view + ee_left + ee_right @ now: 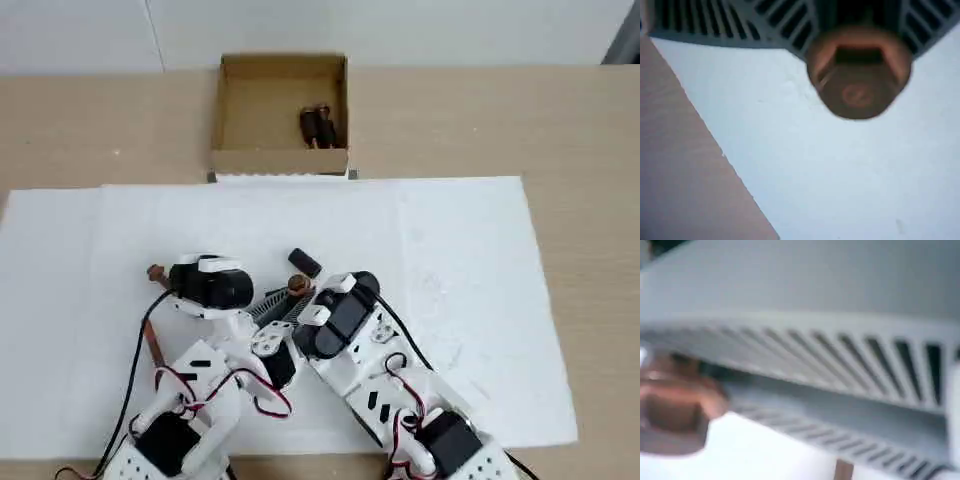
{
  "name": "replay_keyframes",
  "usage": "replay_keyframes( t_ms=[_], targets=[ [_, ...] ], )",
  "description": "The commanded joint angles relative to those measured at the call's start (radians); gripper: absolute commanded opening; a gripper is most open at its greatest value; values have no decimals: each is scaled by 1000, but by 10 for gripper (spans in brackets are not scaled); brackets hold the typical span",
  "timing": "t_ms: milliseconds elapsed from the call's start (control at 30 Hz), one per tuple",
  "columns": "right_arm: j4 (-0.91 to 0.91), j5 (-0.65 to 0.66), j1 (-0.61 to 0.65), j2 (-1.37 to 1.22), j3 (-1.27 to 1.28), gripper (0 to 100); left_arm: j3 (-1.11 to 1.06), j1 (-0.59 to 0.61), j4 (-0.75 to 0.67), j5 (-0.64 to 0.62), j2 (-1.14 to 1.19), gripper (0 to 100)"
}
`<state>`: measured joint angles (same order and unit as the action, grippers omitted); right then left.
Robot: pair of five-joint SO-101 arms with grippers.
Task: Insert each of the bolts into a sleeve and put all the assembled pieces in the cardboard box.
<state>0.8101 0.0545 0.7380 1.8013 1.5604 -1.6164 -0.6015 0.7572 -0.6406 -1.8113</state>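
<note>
- Two assembled pieces [320,125] lie dark in the cardboard box [250,112]. Where is the next bolt?
- Clamped, I judge, in the left gripper [290,297]: ribbed grey jaws closed around a coppery bolt [857,82] with a hex head. Its shank is hidden.
- And its sleeve?
- The sleeve [304,263] is a short, dark, smooth cylinder. It lies on the white sheet [460,260] just beyond the bolt, on the box side, with its long axis slanted.
- The right gripper [306,305]?
- Just beside the bolt. Whether it is apart or together, I cannot tell.
</note>
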Motion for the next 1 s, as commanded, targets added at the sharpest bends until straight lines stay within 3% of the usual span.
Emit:
replay_keyframes(
  t_ms=[0,133,333,667,833,967],
  targets=[
    [-27,12,4,12,-78,4,8,-20,35,2,-6,6],
    [-27,12,4,12,-78,4,8,-14,37,71,-6,18],
    [-21,12,4,12,-78,4,10,61,34,150,-6,151],
    [-21,12,4,12,-72,4,111,81,38,157,-5,159],
    [-21,12,-12,10,-77,4,176,89,44,170,-5,134],
    [-21,5,-104,12,-81,4,191,172,68,262,-5,2]
  ],
)
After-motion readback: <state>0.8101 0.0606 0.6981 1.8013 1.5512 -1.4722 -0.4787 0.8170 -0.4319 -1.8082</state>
